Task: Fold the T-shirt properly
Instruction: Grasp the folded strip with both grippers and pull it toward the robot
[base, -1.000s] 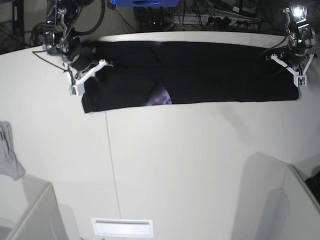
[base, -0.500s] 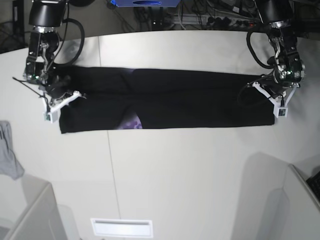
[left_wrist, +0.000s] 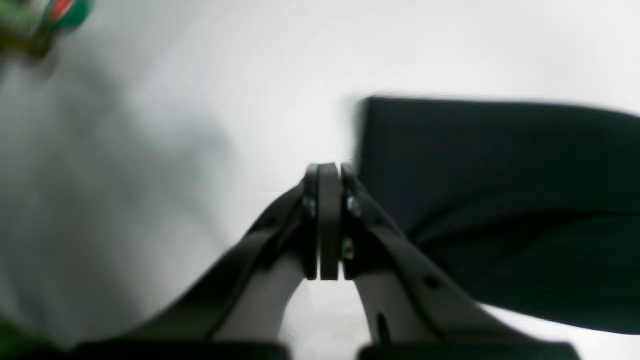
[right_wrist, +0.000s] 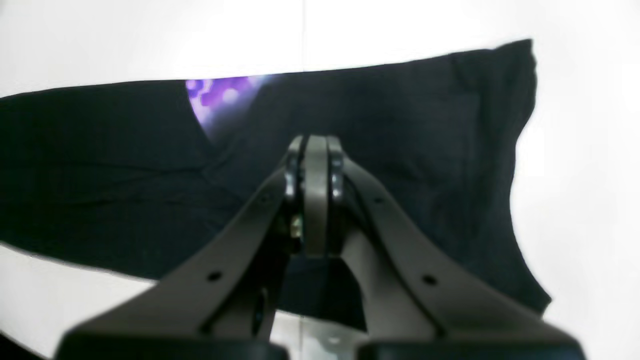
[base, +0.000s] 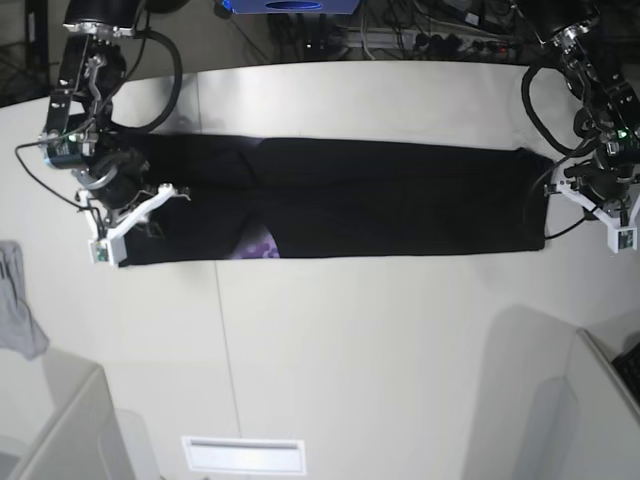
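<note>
The black T-shirt (base: 380, 200) lies as a long folded band across the far half of the white table (base: 350, 350), with a purple print (base: 260, 243) peeking out at its near edge. My right gripper (base: 100, 252) is shut over the shirt's left end. In the right wrist view its closed tips (right_wrist: 315, 142) sit above flat black cloth (right_wrist: 425, 150) near the purple print (right_wrist: 220, 95), with no cloth seen pinched. My left gripper (base: 622, 240) is shut high above bare table just beyond the shirt's right end. In the left wrist view its tips (left_wrist: 327, 170) stand beside the shirt's edge (left_wrist: 475, 175).
A small grey cloth scrap (base: 15, 315) hangs off the table's left edge. White partitions (base: 560, 400) rise at the near right and near left. Cables and a power strip (base: 450, 40) run behind the table. A blurred green and red object (left_wrist: 45, 12) shows in the left wrist view.
The shirt was dragged from the far edge toward the near side. In the last half second my left gripper moved up and right, off the shirt's end; my right gripper shifted slightly nearer.
</note>
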